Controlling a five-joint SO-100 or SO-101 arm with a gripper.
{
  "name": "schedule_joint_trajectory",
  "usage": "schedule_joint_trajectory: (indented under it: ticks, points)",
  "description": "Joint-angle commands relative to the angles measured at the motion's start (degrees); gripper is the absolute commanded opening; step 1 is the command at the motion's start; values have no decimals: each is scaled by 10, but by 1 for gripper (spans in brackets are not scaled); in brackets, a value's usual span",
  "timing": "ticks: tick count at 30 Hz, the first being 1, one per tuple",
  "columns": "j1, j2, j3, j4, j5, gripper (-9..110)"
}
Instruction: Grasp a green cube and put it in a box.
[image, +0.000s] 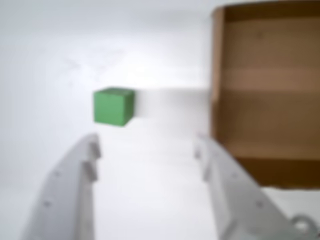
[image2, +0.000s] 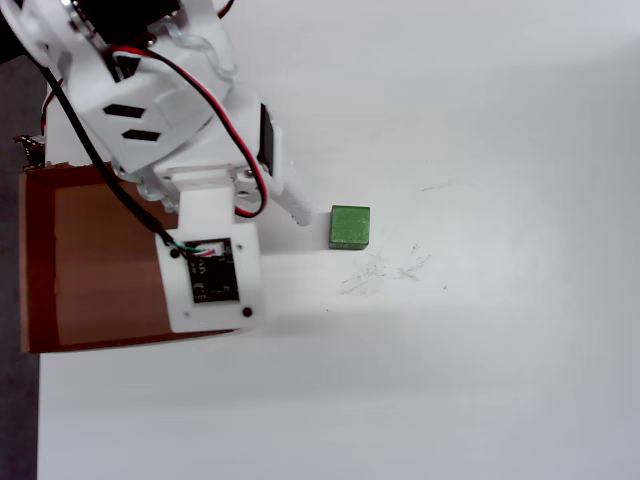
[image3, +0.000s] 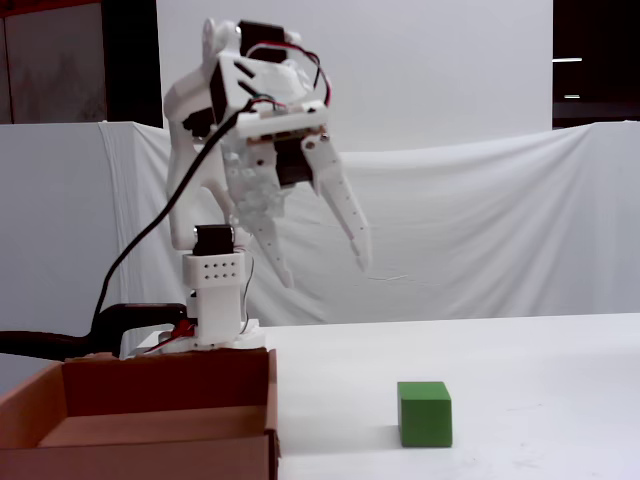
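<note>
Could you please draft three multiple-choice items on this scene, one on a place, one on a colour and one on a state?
1. Where is the green cube?
A. inside the box
B. on the white table, outside the box
C. between the fingers

2. What colour is the box?
A. brown
B. blue
C. white

3. How does the gripper stand?
A. shut on the cube
B. shut and empty
C. open and empty, raised above the table

Answers:
1. B: the overhead view shows the cube lying on the table, apart from the box.
2. A: its cardboard walls show brown in all three views.
3. C: the fixed view shows the fingers spread, high above the cube, with nothing between them.
</note>
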Motion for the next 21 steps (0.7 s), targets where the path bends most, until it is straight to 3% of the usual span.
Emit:
schedule_joint_trajectory:
  ticks: [1,21]
  points:
    - [-17,-15,-47,-13,12,26]
    - [-96,-240,-165,-2,118,30]
